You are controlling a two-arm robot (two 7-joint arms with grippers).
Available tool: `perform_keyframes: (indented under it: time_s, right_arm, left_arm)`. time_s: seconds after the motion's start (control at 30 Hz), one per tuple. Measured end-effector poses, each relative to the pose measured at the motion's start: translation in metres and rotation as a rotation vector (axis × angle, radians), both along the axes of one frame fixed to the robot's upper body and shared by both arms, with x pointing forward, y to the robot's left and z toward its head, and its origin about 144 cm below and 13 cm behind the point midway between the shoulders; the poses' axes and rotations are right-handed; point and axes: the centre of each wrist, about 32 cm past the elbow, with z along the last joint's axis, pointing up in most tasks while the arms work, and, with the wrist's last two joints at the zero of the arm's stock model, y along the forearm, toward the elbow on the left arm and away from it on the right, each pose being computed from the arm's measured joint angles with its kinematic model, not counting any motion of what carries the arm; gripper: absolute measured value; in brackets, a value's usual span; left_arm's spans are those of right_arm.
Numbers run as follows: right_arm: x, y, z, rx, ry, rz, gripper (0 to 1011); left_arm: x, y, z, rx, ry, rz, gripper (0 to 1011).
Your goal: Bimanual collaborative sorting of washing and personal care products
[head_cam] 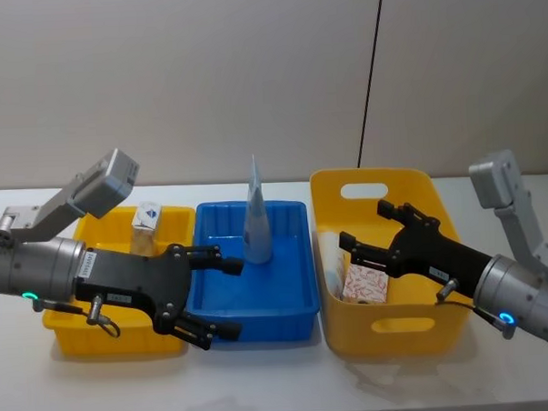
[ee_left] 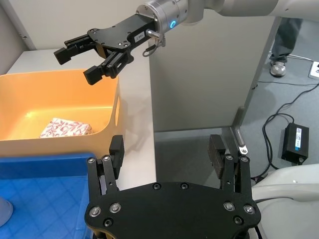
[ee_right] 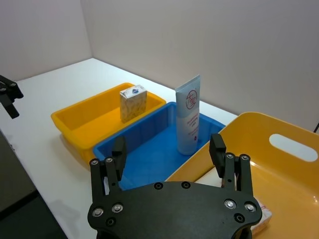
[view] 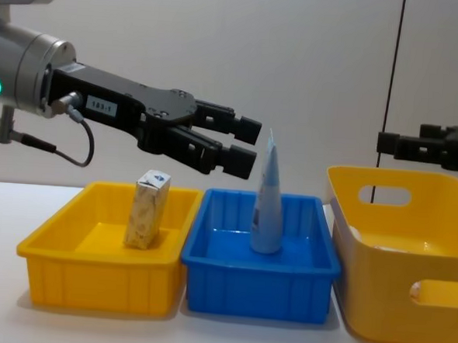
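Three containers stand in a row on the white desk [head_cam: 282, 378]: a shallow yellow tray [head_cam: 70, 324] on the robot's left, a blue tray [head_cam: 290, 259] in the middle touching it, and a deeper yellow bin [head_cam: 398, 332] with handle slots on the right. A small cream-yellow carton [view: 147, 210] with a blue mark on top stands upright in the shallow yellow tray, toward its back. A pale blue squeeze tube [view: 267, 201] stands on its cap in the blue tray, its flat crimped end pointing up. In the deep bin lies a white carton with a red leafy pattern [head_cam: 365, 284], flat on the bottom, and beside it against the bin's left wall is another pale, rounded item that cannot be made out clearly. The left gripper [head_cam: 219, 297] hangs in front of the shallow yellow tray and the blue tray, its fingers spread wide and empty, pointing to the right, apart from the tube; in the chest view it sits well above the tray rims, level with the tube's tip. The right gripper [head_cam: 366, 229] hovers over the deep bin, above the patterned carton, with its fingers also spread wide and holding nothing.
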Motion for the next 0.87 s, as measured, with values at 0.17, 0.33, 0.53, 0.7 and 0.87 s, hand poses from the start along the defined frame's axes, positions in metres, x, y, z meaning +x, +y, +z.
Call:
perform_keyframes:
  time_s: [0.17,0.33,0.53,0.7,0.87]
  right_arm:
    - [0.0017,-0.0019,-0.0012,0.008,0.004,0.014,1000]
    - [0.0030,-0.0010,-0.0009,0.012,-0.003,0.021,1000]
    - [0.0038,0.0012,-0.0004,0.018,-0.011,0.027,1000]
    - [0.0043,0.0025,-0.0001,0.020,-0.015,0.031,1000]
    - [0.0045,0.0031,-0.0001,0.021,-0.018,0.033,1000]
  left_arm:
    - [0.0000,0.0000,0.0000,0.000,0.000,0.000,1001]
    - [0.0000,0.0000,0.0000,0.000,0.000,0.000,1001]
    - [0.0000,0.0000,0.0000,0.000,0.000,0.000,1001]
    - [0.0000,0.0001,0.0000,0.000,0.000,0.000,1001]
    - [0.0000,0.0001,0.0000,0.000,0.000,0.000,1001]
